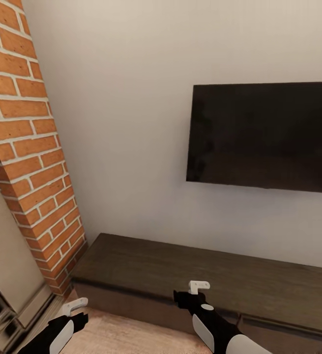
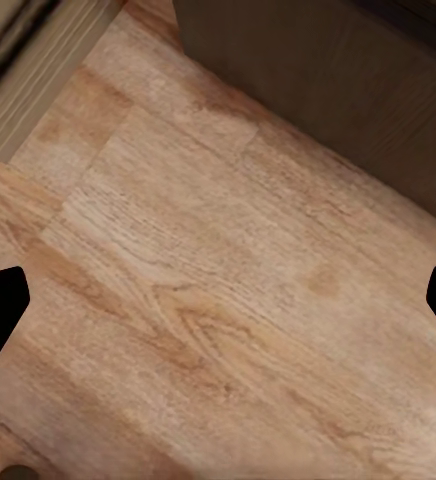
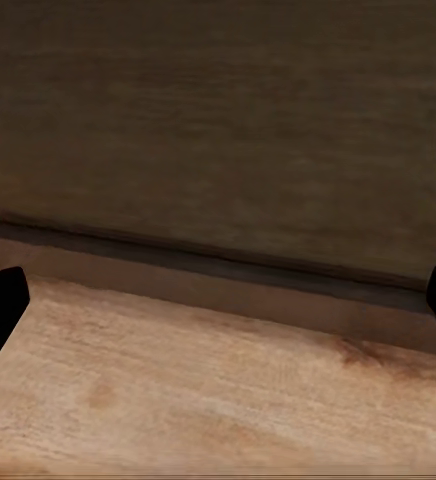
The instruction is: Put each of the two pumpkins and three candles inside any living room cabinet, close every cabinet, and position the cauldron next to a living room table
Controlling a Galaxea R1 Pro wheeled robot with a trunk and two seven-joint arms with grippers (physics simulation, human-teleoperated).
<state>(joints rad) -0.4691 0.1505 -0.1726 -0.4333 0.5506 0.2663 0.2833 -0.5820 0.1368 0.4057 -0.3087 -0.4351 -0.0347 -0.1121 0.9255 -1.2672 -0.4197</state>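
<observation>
The long, low dark-brown cabinet (image 1: pixel 205 275) stands against the white wall under the TV, and its plain fronts look shut. My right gripper (image 3: pixel 218 305) is open and empty, above the front edge of the cabinet's top, pointing down. My left gripper (image 2: pixel 218 300) is also open and empty, and points down at the floor beside the cabinet's corner (image 2: pixel 358 80). Both forearms show at the bottom of the head view, left arm (image 1: pixel 57 332) and right arm (image 1: pixel 210 324). The pumpkins, candles, cauldron and table are out of view.
A brick fireplace column (image 1: pixel 28 147) with a stone hearth (image 1: pixel 13 275) rises close on the left. A black wall-mounted TV (image 1: pixel 264 135) hangs above the cabinet. Light wood floor (image 2: pixel 178 200) lies between me and the cabinet.
</observation>
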